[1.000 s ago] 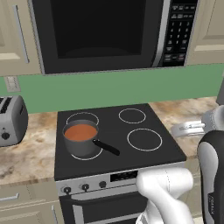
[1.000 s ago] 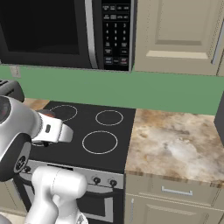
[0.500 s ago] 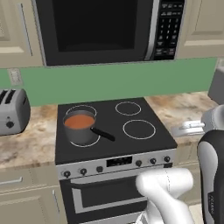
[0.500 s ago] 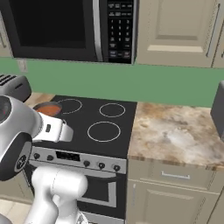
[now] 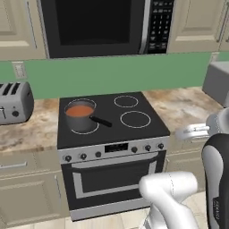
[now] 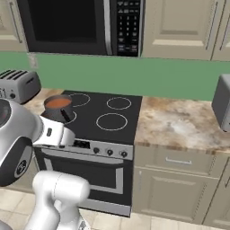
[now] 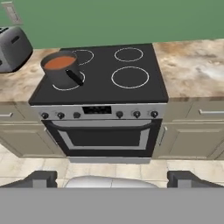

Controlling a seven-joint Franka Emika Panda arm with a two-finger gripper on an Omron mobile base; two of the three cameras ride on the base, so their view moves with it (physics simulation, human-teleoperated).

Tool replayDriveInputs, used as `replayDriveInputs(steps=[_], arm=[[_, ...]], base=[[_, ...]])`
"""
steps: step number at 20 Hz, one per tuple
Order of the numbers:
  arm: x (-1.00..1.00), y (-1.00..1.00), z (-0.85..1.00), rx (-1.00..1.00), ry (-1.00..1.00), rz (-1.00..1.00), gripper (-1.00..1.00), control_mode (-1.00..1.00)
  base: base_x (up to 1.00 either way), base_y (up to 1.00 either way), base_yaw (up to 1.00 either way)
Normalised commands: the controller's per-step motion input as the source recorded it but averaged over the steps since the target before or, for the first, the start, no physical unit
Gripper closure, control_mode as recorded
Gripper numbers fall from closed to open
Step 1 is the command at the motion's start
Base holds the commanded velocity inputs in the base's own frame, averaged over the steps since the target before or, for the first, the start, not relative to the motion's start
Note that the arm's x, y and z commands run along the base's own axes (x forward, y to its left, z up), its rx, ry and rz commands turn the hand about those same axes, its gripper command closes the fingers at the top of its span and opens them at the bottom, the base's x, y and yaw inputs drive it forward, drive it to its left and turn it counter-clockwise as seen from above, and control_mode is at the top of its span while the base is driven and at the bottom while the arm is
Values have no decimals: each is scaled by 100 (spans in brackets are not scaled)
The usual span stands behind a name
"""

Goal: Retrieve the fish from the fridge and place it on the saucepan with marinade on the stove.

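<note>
The saucepan (image 5: 80, 118) (image 6: 58, 109) (image 7: 61, 71) stands on the stove's front left burner, its black handle pointing toward the cooktop's middle. Orange-red marinade (image 5: 80, 110) (image 7: 60, 62) fills its top. The stove (image 5: 112, 114) (image 6: 98, 109) (image 7: 100, 75) shows its black cooktop, silver knob panel and oven door. My gripper (image 7: 113, 178) hangs well back from the stove, facing its front, open with nothing between its fingertips (image 7: 42, 177). The fish and the fridge are out of view.
A silver toaster (image 5: 14, 103) (image 6: 19, 85) (image 7: 13, 47) sits on the counter left of the stove. A black microwave (image 5: 98, 24) (image 6: 76, 24) hangs above it. A grey box-shaped appliance (image 5: 218, 82) (image 6: 222, 108) stands at the counter's right end. Tiled floor lies before the cabinets.
The whole picture has shifted: the base has backed away from the stove, so the oven front, cabinets and floor now show. The saucepan stays put and the gripper stays open.
</note>
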Motion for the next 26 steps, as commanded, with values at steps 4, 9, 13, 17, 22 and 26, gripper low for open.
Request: replayDriveInputs(steps=[4,9,13,17,22,26], arm=[[0,0,0,0,0,0,-100,100],[0,0,0,0,0,0,-100,100],[0,0,0,0,0,0,-100,100],[0,0,0,0,0,0,-100,100],[0,0,0,0,0,0,-100,100],[0,0,0,0,0,0,-100,100]], base=[[-52,-11,-16],[-30,-15,-41],[-20,-19,-49],[-8,-18,-53],[-1,-23,-55],[0,-28,-59]])
